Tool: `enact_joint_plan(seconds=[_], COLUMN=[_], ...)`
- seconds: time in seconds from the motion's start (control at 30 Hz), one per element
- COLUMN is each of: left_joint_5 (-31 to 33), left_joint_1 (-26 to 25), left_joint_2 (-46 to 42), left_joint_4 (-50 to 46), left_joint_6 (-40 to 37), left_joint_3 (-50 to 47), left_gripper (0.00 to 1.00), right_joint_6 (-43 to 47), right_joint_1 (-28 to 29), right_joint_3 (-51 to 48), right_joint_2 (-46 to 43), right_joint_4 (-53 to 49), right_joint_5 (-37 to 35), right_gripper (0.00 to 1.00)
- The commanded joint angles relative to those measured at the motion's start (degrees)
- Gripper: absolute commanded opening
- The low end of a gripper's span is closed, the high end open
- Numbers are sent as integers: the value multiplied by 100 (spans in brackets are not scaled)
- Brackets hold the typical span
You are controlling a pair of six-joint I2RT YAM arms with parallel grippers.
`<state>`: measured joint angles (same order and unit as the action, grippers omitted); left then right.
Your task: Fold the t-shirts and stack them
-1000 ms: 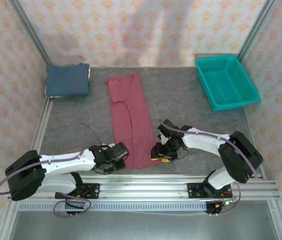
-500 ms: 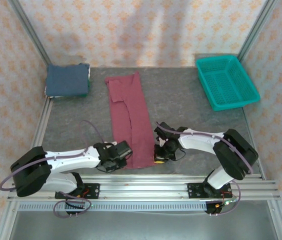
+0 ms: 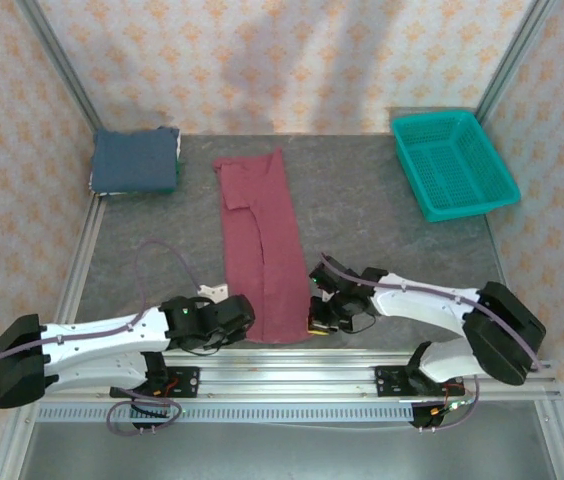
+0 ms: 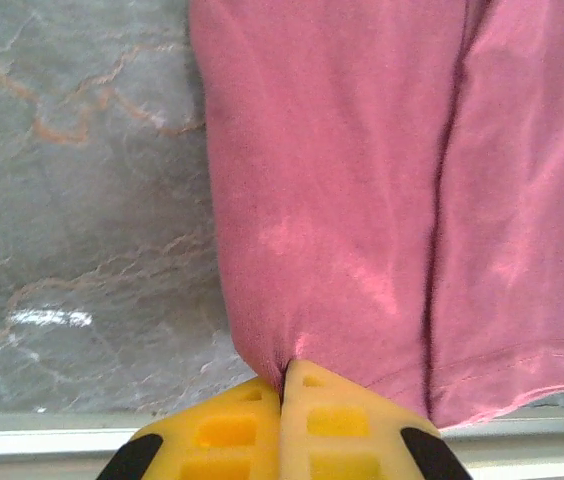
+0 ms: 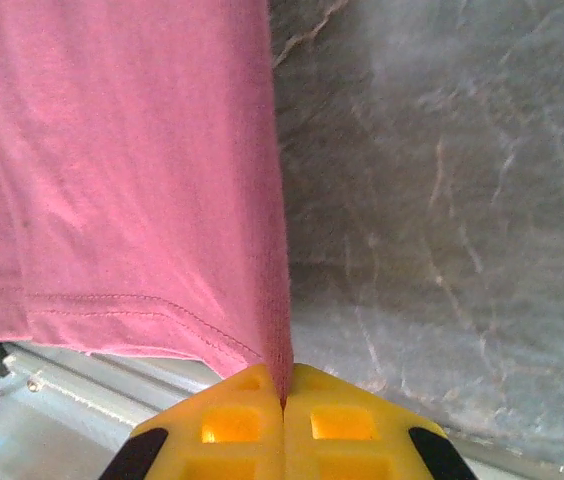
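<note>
The maroon t-shirt (image 3: 260, 240) lies as a long narrow strip down the middle of the table, folded lengthwise. My left gripper (image 3: 240, 325) is shut on its near left corner; in the left wrist view the yellow fingertips (image 4: 284, 372) pinch the maroon t-shirt (image 4: 362, 200) at its fold. My right gripper (image 3: 314, 318) is shut on the near right corner, and the right wrist view has its tips (image 5: 284, 388) clamped on the maroon t-shirt's (image 5: 132, 170) edge. The dark blue t-shirt (image 3: 136, 160) sits folded at the back left.
A teal mesh basket (image 3: 452, 162) stands at the back right. A metal rail (image 3: 342, 372) runs along the near table edge just on the near side of both grippers. Bare grey tabletop (image 3: 382, 215) lies between the maroon shirt and the basket.
Both grippers have closed on the near corners of the maroon shirt. The left arm has stretched flatter and lower along the rail; the right gripper has shifted slightly nearer.
</note>
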<state>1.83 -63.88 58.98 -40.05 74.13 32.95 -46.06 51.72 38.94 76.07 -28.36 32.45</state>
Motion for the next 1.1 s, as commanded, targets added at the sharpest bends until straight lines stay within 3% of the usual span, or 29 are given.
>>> enact_joint_plan(seconds=[0.0,0.17,0.3,0.87,1.07], left_joint_5=[491,730,713,-757,-1079], left_joint_1=[-158,-120,277,3492,4214], left_joint_2=[-139,-252,-351,412,1016], left_joint_4=[-514,-682,-766,-803,-838], left_joint_6=[295,196,-166,-2505,-3106], left_joint_3=[177,578,952,2143,2737], left_gripper=[0,0,0,0,0], right_joint_6=[-415,-264,158,1677,1980], right_joint_1=[105,94,-166,-1628,-1944], right_joint_3=[81,524,1234,4224,5238], right_joint_2=[-325,-323,18,2219,2962], right_joint_4=[-297,-592,-1028,-2171,-2536], right_joint_5=[-357,-513,-530,-365,-427], right_gripper=[0,0,0,0,0])
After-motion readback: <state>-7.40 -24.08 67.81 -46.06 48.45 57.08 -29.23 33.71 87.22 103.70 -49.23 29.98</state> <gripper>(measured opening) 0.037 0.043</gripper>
